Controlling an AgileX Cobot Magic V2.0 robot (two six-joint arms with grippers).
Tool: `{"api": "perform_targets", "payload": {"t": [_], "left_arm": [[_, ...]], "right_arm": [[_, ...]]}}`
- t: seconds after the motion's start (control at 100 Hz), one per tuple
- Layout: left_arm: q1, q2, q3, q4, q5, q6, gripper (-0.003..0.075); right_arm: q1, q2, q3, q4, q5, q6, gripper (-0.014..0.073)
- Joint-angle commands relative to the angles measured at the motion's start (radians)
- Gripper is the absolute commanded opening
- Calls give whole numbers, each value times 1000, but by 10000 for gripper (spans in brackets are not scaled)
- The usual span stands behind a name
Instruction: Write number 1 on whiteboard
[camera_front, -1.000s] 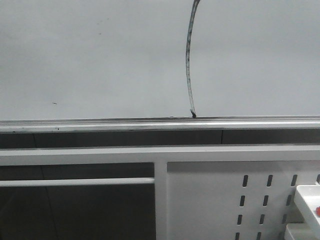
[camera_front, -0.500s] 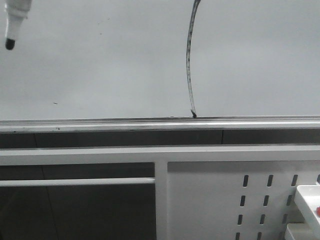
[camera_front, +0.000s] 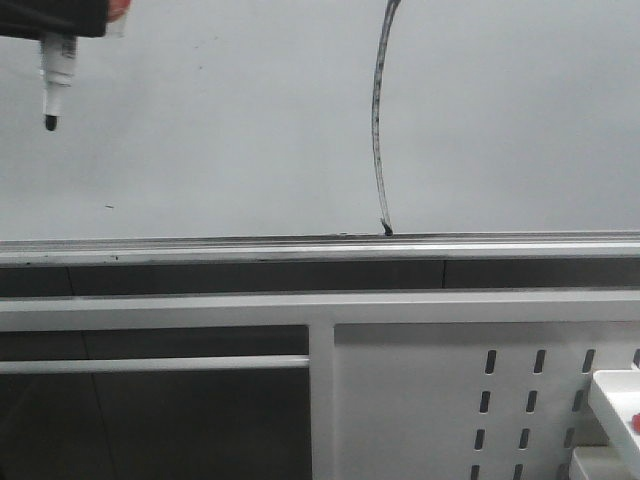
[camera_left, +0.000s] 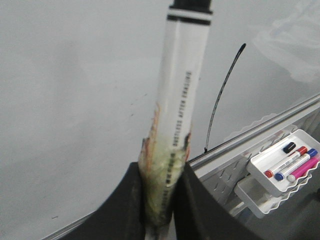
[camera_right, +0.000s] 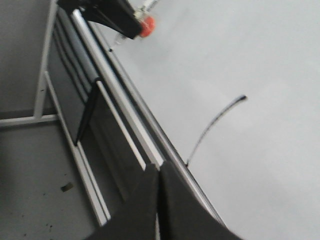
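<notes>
Left black gripper (camera_left: 159, 200): we see its fingers clamped on the lower barrel of a white-barrelled marker pen (camera_left: 180, 100), whose black tip points down in the front view's upper left corner. Right black gripper (camera_right: 159, 200): fingers pressed together, holding nothing. A white plastic tray (camera_left: 285, 162) hung on the white perforated metal panel (camera_front: 450, 400) contains three markers, capped red, blue and pink, and a loose black cap. The long, thin, dark, slightly curved stroke of the number 1 (camera_front: 379, 120) lies on the pale grey-white whiteboard (camera_front: 220, 130), ending at its silver aluminium rail (camera_front: 200, 250), well to the right of the left gripper.
</notes>
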Motion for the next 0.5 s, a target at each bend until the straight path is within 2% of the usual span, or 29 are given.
{"api": "perform_targets", "payload": {"t": [0.0,0.17,0.27,0.39,0.49], "left_arm": [[-76,35,-60,24,-116,-10,-20],[-250,155,-116,76,-400,-54,-20],[-294,239,-139,151,-550,-246,-19],[-294,335,-158,337,-590,-523,-19],[-294,408,-176,417,-625,-645,-20]], "right_arm": [[-7,-62,35,-154,-68,147,-54],[-7,-148,110,-171,-22,189,-54],[-7,-160,123,-171,25,191,-54],[-7,-160,124,-171,59,191,-55],[-7,-160,124,-171,59,191,-55]]}}
